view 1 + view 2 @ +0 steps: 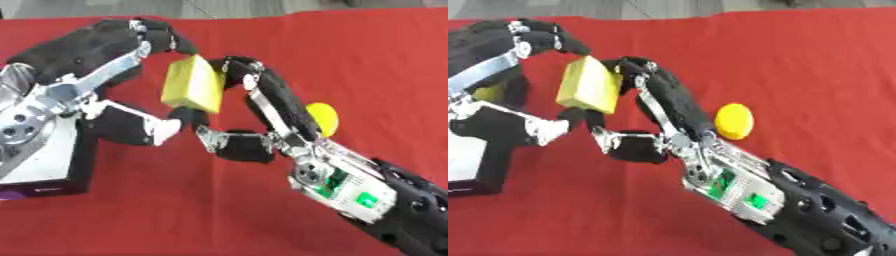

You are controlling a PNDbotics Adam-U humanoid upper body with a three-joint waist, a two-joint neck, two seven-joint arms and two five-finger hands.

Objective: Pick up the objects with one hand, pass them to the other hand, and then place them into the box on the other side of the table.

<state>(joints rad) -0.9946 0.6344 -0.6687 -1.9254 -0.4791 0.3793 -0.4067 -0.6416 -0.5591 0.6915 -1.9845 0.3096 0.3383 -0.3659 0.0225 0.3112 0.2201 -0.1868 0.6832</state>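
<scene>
Your right hand (249, 107) comes in from the near right corner of the table and has its fingers (241, 67) curled over the top of a yellow block (192, 84), with the thumb (236, 145) bent up toward the block's lower end, so the block is pinched between them and held up off the red tablecloth (815, 60). Your left hand (105, 70) reaches in from the left edge and meets the same block from the other side: its dark fingers (171, 37) hook over the block's top left corner, and its thumb, with a pale tip (164, 131), points at the block's lower end, touching or just short of it; you cannot tell which from these views. Both hands are therefore closed round the one block, which hangs tilted, its broad yellow face turned toward the left hand, above the left half of the table. Just beyond your right forearm, a round yellow thing (734, 121) lies on the cloth, close beside the arm but apart from the block; its exact shape is not clear. Below your left arm, at the left edge of the table, sits a box (474, 165) with dark walls and a pale inside, partly hidden by the arm's silver joints. In the right eye view a little patch of yellow (487, 92) shows behind the left hand, above the box; what it is cannot be made out.
</scene>
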